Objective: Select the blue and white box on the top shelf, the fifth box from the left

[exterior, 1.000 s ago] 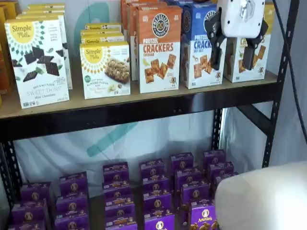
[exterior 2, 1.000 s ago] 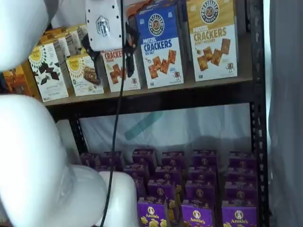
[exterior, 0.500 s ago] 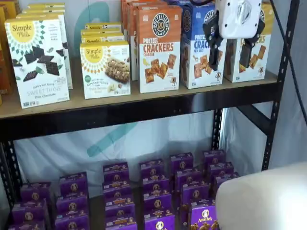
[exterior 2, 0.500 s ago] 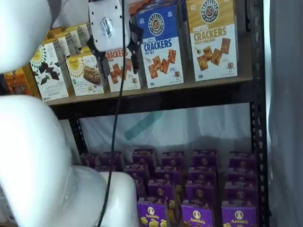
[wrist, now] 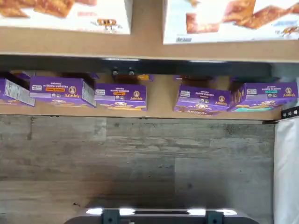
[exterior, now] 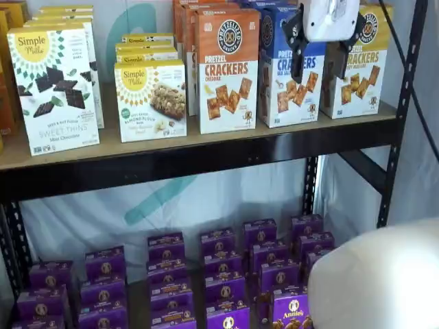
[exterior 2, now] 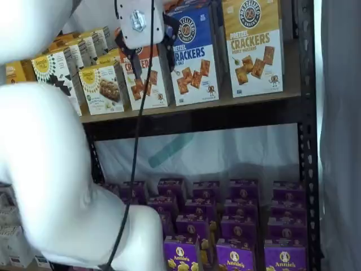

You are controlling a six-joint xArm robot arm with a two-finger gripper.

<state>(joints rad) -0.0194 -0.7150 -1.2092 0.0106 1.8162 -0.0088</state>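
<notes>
- Partly, the gripper (exterior: 316, 64) covers the blue and white box (exterior: 285, 75) on the top shelf (exterior: 206, 154).
- Fingers spread apart, grasping nothing.
- It now hangs higher and further left than before.

Tan wood top shelf (exterior: 206, 140), black metal beam, glossy cardboard blue and white box (exterior: 285, 75)

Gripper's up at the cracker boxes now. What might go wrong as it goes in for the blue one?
1. The open gripper hangs near the blue and white box's edge beside the yellow-topped box; a finger may clip that neighbor.
2. The orange Cheddar box stands close on the other side, so the fingers have little room.
3. These tall boxes stand near the top shelf's front edge; a pull could topple one.
</notes>
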